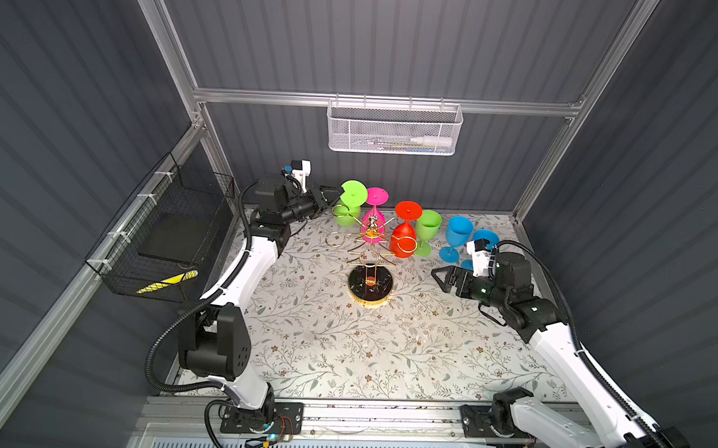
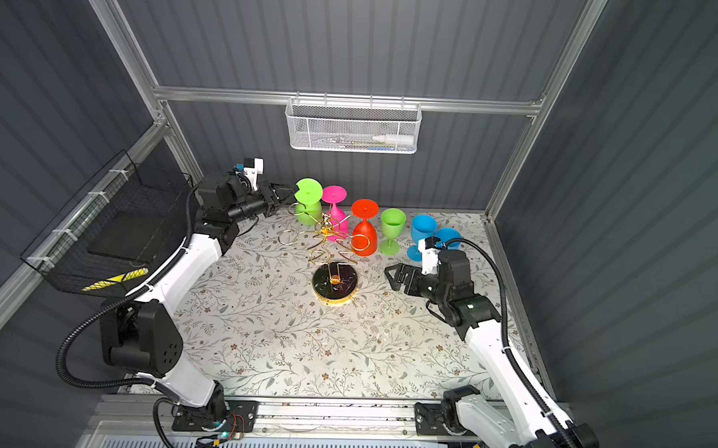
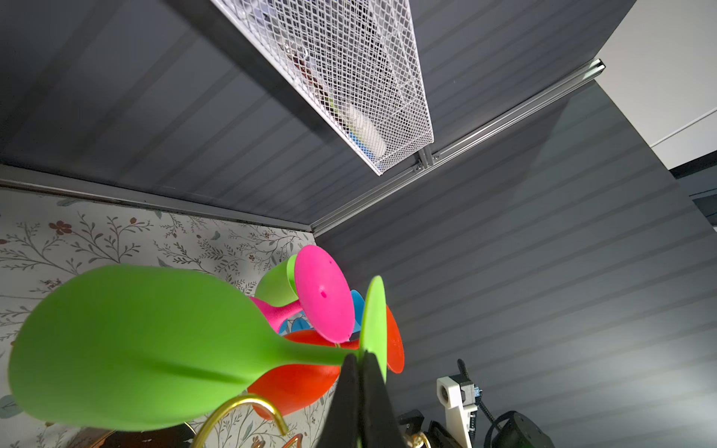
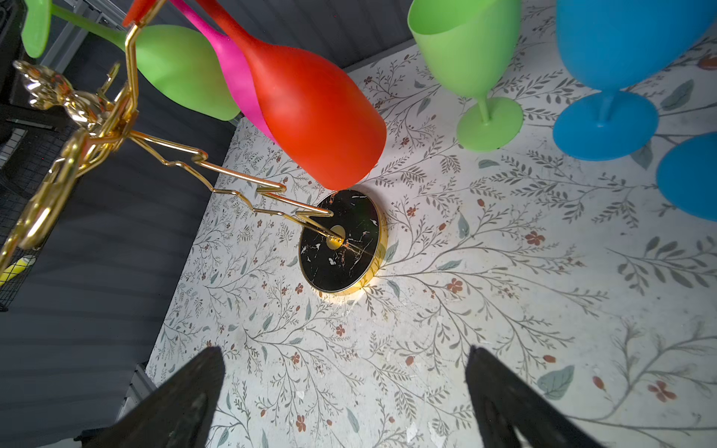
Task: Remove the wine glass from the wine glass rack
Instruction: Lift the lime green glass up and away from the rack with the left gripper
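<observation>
The floral table (image 1: 343, 349) lies below both grippers; the wine glass rack (image 1: 370, 290) stands between them, its wire arms just beside the left gripper (image 3: 361, 358). It carries the green wine glass (image 3: 147, 345) upside down, with a pink glass (image 1: 376, 196) and a red glass (image 1: 403, 239) beyond. The left gripper is pinched together on the rim of the green glass's foot (image 1: 355, 191); the bowl hangs below it. The right gripper (image 4: 345, 351) hovers spread wide and empty, the rack's base just ahead. My judgement is to draw the glass outward along its wire arm, level and slow; so thin a hold may slip.
</observation>
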Action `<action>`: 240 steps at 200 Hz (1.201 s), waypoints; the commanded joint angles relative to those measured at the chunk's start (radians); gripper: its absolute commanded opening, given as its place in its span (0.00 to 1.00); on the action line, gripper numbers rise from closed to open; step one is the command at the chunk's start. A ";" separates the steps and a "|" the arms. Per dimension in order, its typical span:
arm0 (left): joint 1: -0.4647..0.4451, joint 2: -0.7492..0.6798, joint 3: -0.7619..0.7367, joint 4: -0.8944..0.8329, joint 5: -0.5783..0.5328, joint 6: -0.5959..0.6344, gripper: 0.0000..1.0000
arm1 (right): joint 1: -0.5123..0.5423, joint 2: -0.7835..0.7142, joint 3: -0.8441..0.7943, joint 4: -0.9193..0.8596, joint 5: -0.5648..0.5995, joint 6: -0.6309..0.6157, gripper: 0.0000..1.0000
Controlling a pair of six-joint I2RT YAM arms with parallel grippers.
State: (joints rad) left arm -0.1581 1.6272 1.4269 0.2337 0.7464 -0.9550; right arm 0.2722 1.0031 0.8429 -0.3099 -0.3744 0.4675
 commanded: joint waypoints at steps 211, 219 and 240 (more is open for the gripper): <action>0.249 -0.326 0.021 0.061 0.141 -0.162 0.00 | 0.009 -0.132 0.148 -0.007 0.061 -0.189 0.99; 0.249 -0.340 0.020 0.065 0.144 -0.170 0.00 | 0.012 -0.136 0.157 0.005 0.053 -0.197 0.99; 0.244 -0.364 0.011 0.089 0.159 -0.211 0.00 | 0.029 -0.147 0.173 0.054 0.048 -0.221 0.99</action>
State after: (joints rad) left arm 0.0925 1.3064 1.4277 0.2546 0.8593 -1.0981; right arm 0.2836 0.8745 0.9752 -0.3317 -0.2996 0.2981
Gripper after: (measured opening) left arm 0.057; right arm 0.989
